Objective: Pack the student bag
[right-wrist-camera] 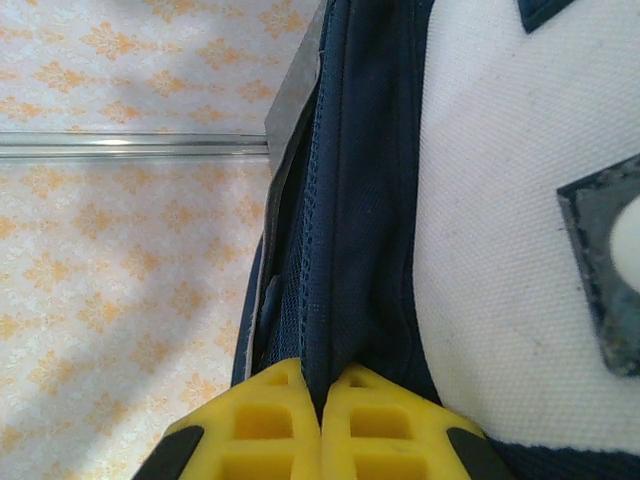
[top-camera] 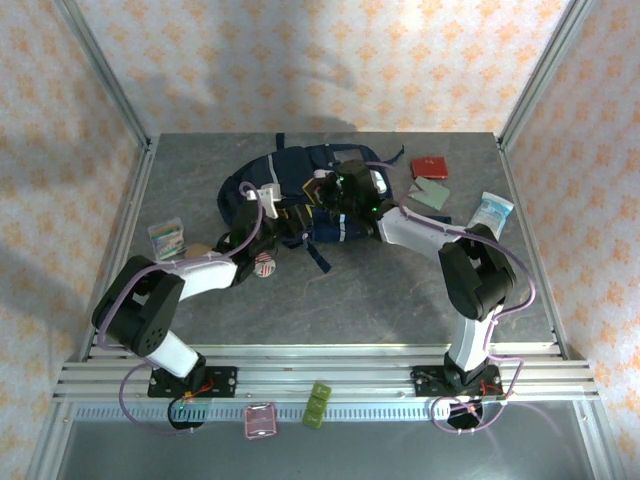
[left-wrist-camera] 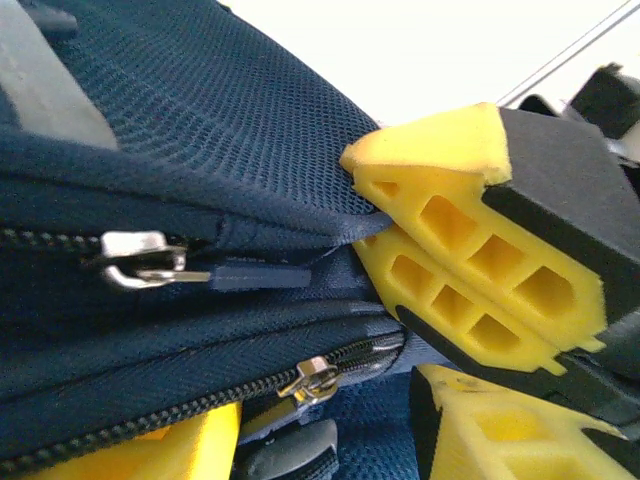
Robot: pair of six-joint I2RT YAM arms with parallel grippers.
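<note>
The student bag (top-camera: 300, 165), navy with a white stripe, lies at the back middle of the table. My right gripper (top-camera: 340, 196) is shut on a fold of its navy fabric. In the right wrist view the yellow fingers (right-wrist-camera: 250, 425) pinch a seam (right-wrist-camera: 345, 260) beside a white patch (right-wrist-camera: 500, 250). In the left wrist view that same right gripper (left-wrist-camera: 375, 225) clamps the fold from the upper right. My left gripper (left-wrist-camera: 320, 425) stands open against the bag's side. Its fingers are apart on either side of a silver zipper slider (left-wrist-camera: 312, 380), and a second slider (left-wrist-camera: 140, 258) sits higher up.
Right of the bag lie a red book (top-camera: 430, 166), a greenish card (top-camera: 432, 193) and a tissue packet (top-camera: 492, 212). A small box of coloured items (top-camera: 166, 238) sits at the left. A pink case (top-camera: 260, 420) and a green item (top-camera: 317, 405) rest on the front rail.
</note>
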